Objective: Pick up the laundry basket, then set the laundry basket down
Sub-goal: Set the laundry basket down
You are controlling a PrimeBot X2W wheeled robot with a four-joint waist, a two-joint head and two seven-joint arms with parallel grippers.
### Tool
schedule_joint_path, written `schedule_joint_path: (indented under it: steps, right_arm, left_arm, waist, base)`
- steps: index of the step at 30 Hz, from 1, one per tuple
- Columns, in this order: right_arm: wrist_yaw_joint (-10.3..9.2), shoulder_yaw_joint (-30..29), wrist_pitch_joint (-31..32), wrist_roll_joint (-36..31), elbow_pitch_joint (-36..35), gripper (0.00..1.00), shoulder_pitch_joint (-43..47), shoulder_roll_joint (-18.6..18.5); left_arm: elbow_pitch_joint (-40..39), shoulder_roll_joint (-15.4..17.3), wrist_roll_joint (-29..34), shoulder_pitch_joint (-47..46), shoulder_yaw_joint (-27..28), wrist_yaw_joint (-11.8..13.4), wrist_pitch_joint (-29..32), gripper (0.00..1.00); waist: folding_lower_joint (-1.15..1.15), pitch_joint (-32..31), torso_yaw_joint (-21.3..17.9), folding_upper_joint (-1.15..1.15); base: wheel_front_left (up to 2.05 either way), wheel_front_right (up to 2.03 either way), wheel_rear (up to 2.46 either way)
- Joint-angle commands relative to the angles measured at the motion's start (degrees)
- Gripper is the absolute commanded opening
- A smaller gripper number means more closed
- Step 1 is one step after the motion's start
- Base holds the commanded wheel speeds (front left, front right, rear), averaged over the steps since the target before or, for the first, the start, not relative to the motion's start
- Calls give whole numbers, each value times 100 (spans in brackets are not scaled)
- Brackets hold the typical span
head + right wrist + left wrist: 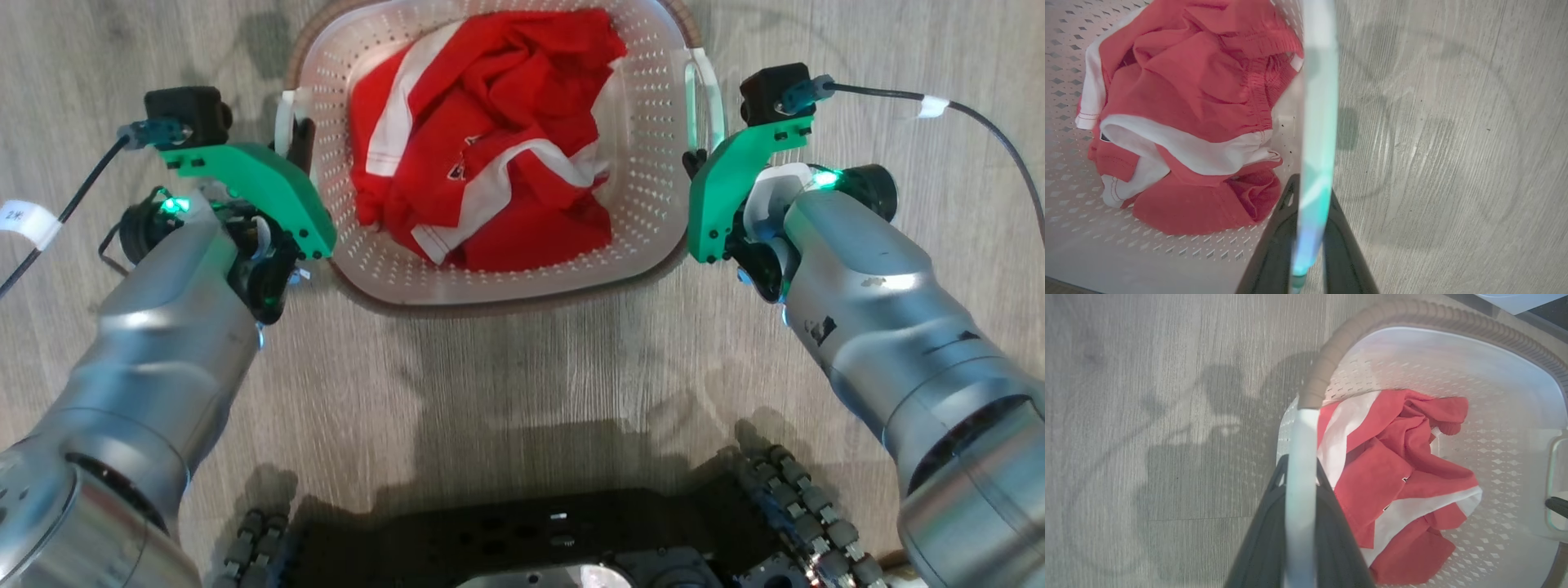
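Grey wood-grain flooring [522, 367] surrounds the laundry basket [653, 122], which we see in the head view just ahead of the robot's dark base [531, 539], holding a crumpled red and white garment [490, 139]. We cannot tell whether the basket rests on the flooring or hangs just clear of it. The left gripper [300, 143] sits at the basket's left loop handle [283, 114] and the right gripper [694, 162] at its right loop handle [709, 90]. From the head, green camera brackets [261, 184] mask most of both grips. The wrist views supply that detail. In the left wrist view we see two dark fingers [1265, 531] pressed to either side of the white handle bar, clamped narrow on it, with the brown woven rim [1333, 351] running on beyond. The right wrist view shows the same narrow clamp on the opposite handle, tinted green there. Across the basket, the left wrist view also takes in the far handle with the right gripper's fingertip [1557, 506] at it.
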Motion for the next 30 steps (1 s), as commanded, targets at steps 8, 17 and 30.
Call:
schedule_joint_path:
  steps: [8,17,30]
  right_arm:
    - [-17,-220,-85,-224,72,0,236,-153]
    - [-17,-478,47,-465,73,0,347,-142]
    - [-17,-725,171,-744,73,0,419,-104]
  left_arm:
    - [-53,238,38,-156,50,-44,-171,0]
    - [-29,185,-53,-57,-24,-44,-170,0]
    - [-4,182,-389,-42,-46,-44,-6,0]
  waist:
    - [-1,110,-38,0]
    - [-1,19,-21,0]
    - [-1,14,-18,0]
  base:
    - [0,0,0]
    - [0,0,0]
    - [0,0,0]
